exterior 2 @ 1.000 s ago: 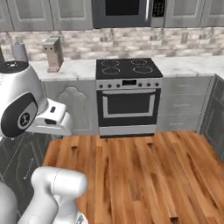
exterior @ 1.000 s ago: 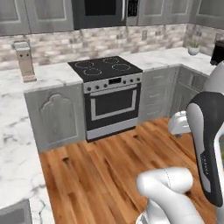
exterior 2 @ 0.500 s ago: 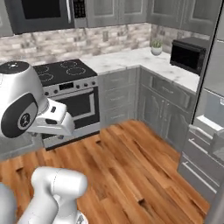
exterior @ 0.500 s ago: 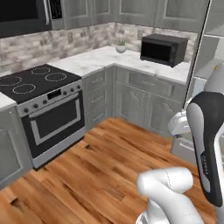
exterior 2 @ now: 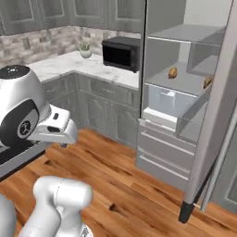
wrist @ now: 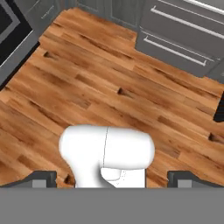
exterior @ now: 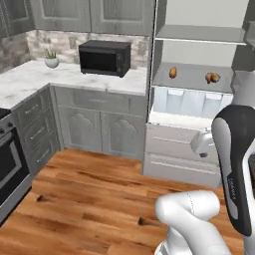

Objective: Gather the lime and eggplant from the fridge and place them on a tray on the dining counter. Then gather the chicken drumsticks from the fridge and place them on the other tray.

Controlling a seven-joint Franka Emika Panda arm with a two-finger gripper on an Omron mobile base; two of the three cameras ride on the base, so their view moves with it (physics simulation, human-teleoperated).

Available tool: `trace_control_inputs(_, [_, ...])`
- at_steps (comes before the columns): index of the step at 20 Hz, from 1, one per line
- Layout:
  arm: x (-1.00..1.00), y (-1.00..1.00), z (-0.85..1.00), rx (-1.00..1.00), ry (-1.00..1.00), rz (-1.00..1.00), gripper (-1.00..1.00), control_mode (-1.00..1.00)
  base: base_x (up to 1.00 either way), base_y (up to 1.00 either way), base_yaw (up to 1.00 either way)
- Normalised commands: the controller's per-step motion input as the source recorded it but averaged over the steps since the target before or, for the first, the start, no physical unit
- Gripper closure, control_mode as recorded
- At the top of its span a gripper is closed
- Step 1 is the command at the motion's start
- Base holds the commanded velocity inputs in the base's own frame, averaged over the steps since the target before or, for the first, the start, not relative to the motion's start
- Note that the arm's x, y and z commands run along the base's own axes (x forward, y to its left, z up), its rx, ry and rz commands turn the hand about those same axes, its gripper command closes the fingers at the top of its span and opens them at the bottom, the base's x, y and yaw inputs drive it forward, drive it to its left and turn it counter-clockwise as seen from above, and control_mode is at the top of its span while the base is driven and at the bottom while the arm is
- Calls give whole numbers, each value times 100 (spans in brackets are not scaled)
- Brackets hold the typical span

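Stock as I see it, left to right.

1. Stove (exterior: 9, 164): at 9 o'clock in my left base view, dark oven front, only its edge showing.
2. Plant (exterior: 51, 59): small pot on the marble table (exterior: 35, 74), at the back corner.
3. Microwave (exterior: 104, 57): black, on the same table, at 3 o'clock of the plant and just beside the fridge wall.
4. Cabinets (exterior: 99, 124): grey, below the table, doors closed.
5. Fridge (exterior: 194, 99): open, at 1 o'clock in my left base view. Its door (exterior 2: 217, 115) swings out at 3 o'clock in my right base view. Two grey drawers sit closed at its foot.
6. Drumsticks: two brown pieces on the middle fridge shelf, well apart. One (exterior: 173, 72) lies at the shelf's left, the other (exterior: 212, 77) at its right. I cannot make out a lime or an eggplant.
7. Floor (wrist: 109, 87): wood planks, under my hand.
8. Claw (wrist: 112, 179): mine, pointing down at the floor, fingertips (wrist: 41, 178) spread as wide as they go, nothing between them.
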Motion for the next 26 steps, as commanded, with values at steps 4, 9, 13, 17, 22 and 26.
trace_control_inputs(4, [0,0,0,0,0,0,-100,100,70,27,-57])
trace_control_inputs(9, [0,0,0,0,0,0,-100,100,72,56,-41])
trace_control_inputs(13, [0,0,0,0,0,0,-100,100,74,35,-35])
trace_control_inputs(17, [0,0,0,0,0,0,-100,100,78,2,-30])
trace_control_inputs(22, [0,0,0,0,0,0,-100,100,71,-2,-24])
trace_control_inputs(26, [0,0,0,0,0,0,-100,100,64,-5,-11])
